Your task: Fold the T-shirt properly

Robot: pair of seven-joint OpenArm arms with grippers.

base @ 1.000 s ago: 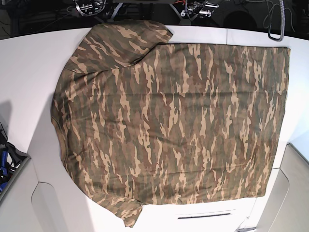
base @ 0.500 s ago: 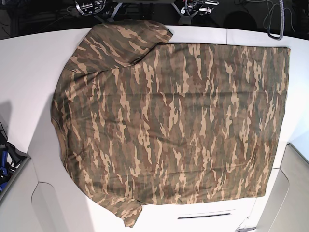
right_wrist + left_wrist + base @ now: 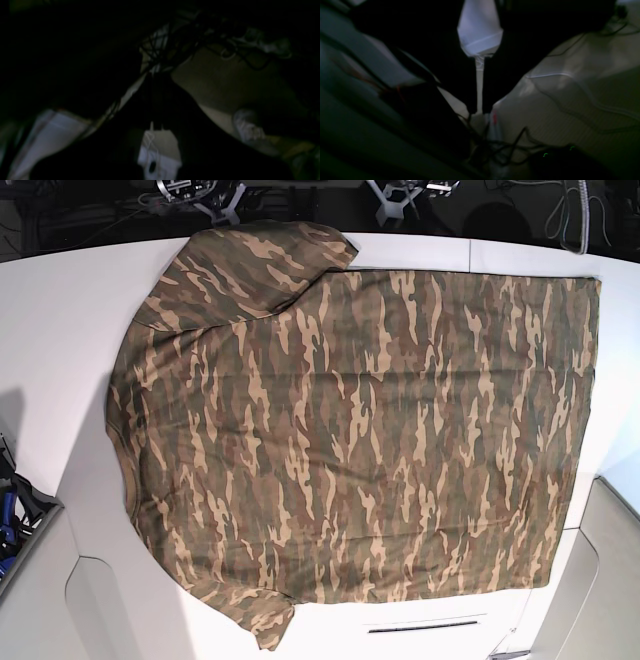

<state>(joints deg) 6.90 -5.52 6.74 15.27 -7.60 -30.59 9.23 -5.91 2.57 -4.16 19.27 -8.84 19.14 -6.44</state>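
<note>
A white tabletop [image 3: 60,330] fills the base view, its far edge running along 12 o'clock against a dark background. The T-shirt [image 3: 360,430] lies flat and spread across most of it, in brown, tan and olive camouflage, reaching from about 9 o'clock to the straight hem at 3 o'clock. One short sleeve [image 3: 250,265] juts toward 11 o'clock and touches the tabletop's far edge; the other sleeve [image 3: 262,620] points toward 7 o'clock, near the tabletop's near edge. No fold shows in the cloth, apart from soft ripples.

Both arms sit beyond the far edge, clear of the shirt. Only metal parts show there: the right arm [image 3: 190,192] at about 11 o'clock and the left arm [image 3: 405,192] just past 12 o'clock.

The left wrist view is dim. The left jaws [image 3: 479,110] appear as two dark shapes with a thin pale slit between them, so they stand narrow, nearly together, with nothing held. Tangled dark cables [image 3: 500,147] lie below them at 6 o'clock.

The right wrist view is darker still. The right jaws [image 3: 157,75] are a black mass at centre, and they are closed with nothing held. Cables [image 3: 190,37] cross at 12 o'clock.
</note>
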